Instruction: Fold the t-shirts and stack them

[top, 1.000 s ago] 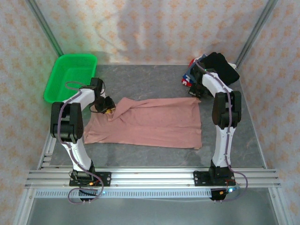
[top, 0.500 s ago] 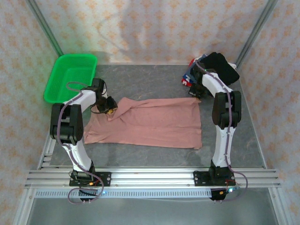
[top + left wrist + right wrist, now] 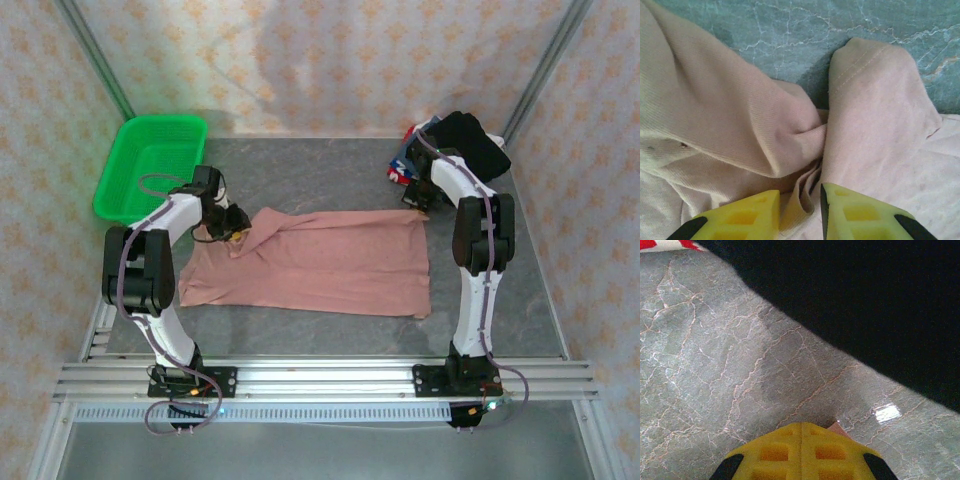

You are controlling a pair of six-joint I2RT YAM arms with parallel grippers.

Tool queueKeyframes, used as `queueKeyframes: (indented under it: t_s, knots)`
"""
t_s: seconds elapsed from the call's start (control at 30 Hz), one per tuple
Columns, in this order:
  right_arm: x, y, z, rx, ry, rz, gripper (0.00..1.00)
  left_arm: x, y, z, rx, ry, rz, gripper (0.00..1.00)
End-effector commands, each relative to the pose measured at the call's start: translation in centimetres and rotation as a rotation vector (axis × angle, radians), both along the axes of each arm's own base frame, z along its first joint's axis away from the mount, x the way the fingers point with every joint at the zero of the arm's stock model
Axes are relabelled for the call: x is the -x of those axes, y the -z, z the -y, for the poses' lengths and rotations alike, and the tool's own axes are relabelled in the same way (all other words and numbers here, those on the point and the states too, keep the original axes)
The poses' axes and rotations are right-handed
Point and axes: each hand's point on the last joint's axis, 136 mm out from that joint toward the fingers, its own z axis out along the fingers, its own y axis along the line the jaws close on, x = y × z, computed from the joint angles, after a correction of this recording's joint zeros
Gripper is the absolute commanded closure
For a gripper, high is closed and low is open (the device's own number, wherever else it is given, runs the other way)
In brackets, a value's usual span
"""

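basket (image 3: pixel 150 165): green plastic mesh, at the table's far-left corner
table (image 3: pixel 320 170): grey marbled top
rail (image 3: pixel 320 380): aluminium, along the table's near edge

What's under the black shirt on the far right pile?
Red, white and blue printed cloth pokes out from under the black shirt at its left edge, lying on the table. How many shirts are below, and how they lie, is covered by the black one.

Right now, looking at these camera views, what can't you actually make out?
Top view: pile of shirts, count unclear, the black shirt covers the rest.
Top view: pink t-shirt, underside against the table, any print there hidden.
Right wrist view: right pincer shut, cut by the bottom edge; whether it pinches the pink sliver beside it is unclear.
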Motion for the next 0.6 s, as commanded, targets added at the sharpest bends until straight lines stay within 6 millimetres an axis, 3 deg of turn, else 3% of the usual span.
queueKeyframes:
  t_s: [0.0, 0.1, 0.27, 0.57]
  knots:
    - [0.7, -0.8, 0.6, 0.017, -0.005, -0.003, 1.00, 0.9, 0.1, 0.5, 0.005, 0.018, -0.020, 0.76]
    - [0.7, -0.8, 0.6, 0.020, -0.004, -0.004, 1.00, 0.6, 0.2, 0.4, -0.001, 0.023, -0.023, 0.79]
    - [0.6, -1.0, 0.7, 0.018, 0.000, 0.003, 1.00, 0.1, -0.3, -0.4, -0.053, 0.025, -0.018, 0.99]
    - [-0.7, -2.9, 1.1, 0.025, 0.013, 0.065, 1.00, -3.4, -5.0, -2.9, -0.119, 0.010, 0.089, 1.00]
